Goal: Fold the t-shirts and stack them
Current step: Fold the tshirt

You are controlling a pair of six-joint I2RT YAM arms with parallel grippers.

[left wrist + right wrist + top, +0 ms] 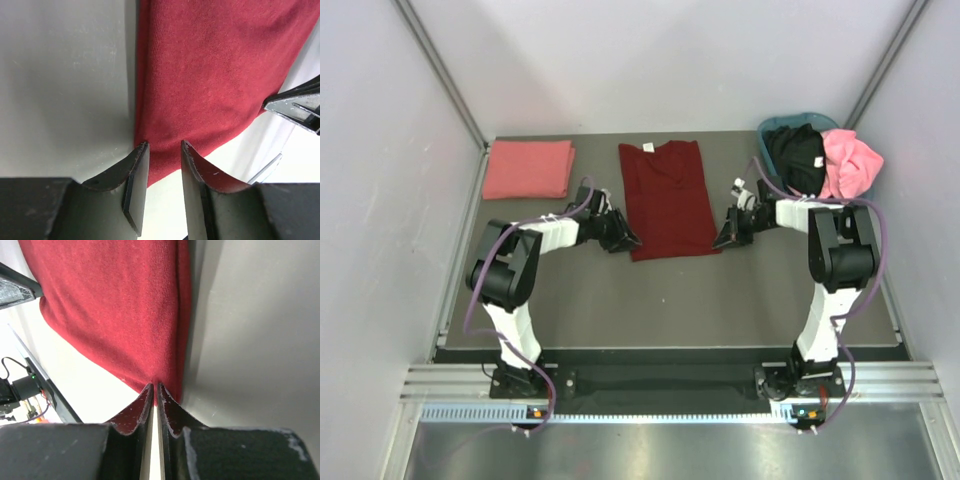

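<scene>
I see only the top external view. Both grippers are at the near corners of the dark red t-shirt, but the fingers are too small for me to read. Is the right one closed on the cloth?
Observer: In the right wrist view the right gripper is almost fully shut, and the hem corner of the maroon t-shirt ends exactly at its tips, so it looks pinched.
Operator: And the left one, is it the same?
Observer: No. In the left wrist view the left gripper is open with a clear gap, and the hem shows through that gap, not clamped.
</scene>
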